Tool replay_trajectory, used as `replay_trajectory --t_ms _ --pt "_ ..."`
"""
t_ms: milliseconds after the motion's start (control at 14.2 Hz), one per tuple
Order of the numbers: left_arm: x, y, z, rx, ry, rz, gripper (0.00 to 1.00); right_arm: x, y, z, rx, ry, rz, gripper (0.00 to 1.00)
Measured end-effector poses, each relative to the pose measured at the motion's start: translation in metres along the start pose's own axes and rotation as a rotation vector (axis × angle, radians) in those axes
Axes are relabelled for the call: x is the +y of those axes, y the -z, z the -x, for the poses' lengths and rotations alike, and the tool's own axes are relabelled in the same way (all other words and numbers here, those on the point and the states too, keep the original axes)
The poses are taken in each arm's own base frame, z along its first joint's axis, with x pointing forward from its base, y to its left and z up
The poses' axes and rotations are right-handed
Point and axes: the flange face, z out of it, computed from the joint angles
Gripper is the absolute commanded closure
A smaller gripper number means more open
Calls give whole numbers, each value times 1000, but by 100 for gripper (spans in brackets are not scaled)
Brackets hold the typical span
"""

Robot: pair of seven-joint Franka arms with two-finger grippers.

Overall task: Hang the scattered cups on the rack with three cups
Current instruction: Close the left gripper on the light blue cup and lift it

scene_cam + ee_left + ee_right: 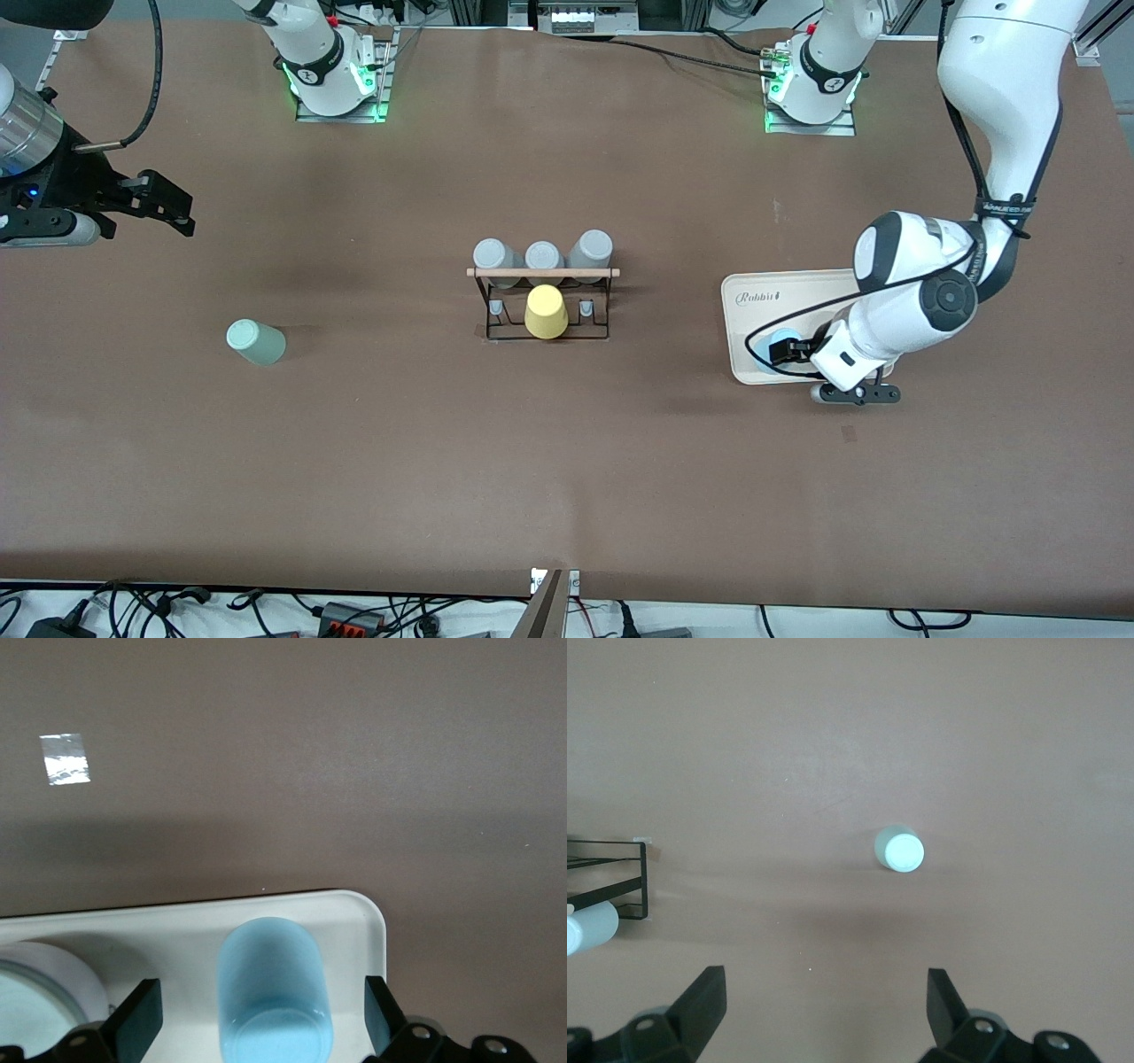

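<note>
The black wire rack [542,306] with a wooden rod [542,272] stands mid-table, with three grey cups [542,255] on its farther side and a yellow cup [545,312] on its nearer side. The light blue cup [772,346] sits on the cream tray [780,297]. My left gripper [261,1019] is open, with a finger on either side of the blue cup [275,988], apart from it. The sage-green cup [255,342] stands on the table toward the right arm's end and also shows in the right wrist view [900,849]. My right gripper [168,208] is open and empty, up over the table near that end.
A pale round thing [35,997] sits on the tray [177,930] beside the blue cup. A patch of tape [65,758] lies on the table near the tray. The rack's corner [620,881] and a grey cup [589,928] show in the right wrist view.
</note>
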Motion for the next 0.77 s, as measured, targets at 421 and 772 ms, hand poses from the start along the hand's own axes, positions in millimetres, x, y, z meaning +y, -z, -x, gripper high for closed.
replay_trajectory --t_ms 421,772 --pt "2 -28 20 -16 3 -4 0 0 0 0 0 0 0 0" --pt "0 -33 24 -28 8 -7 21 0 0 0 0 1 0 0"
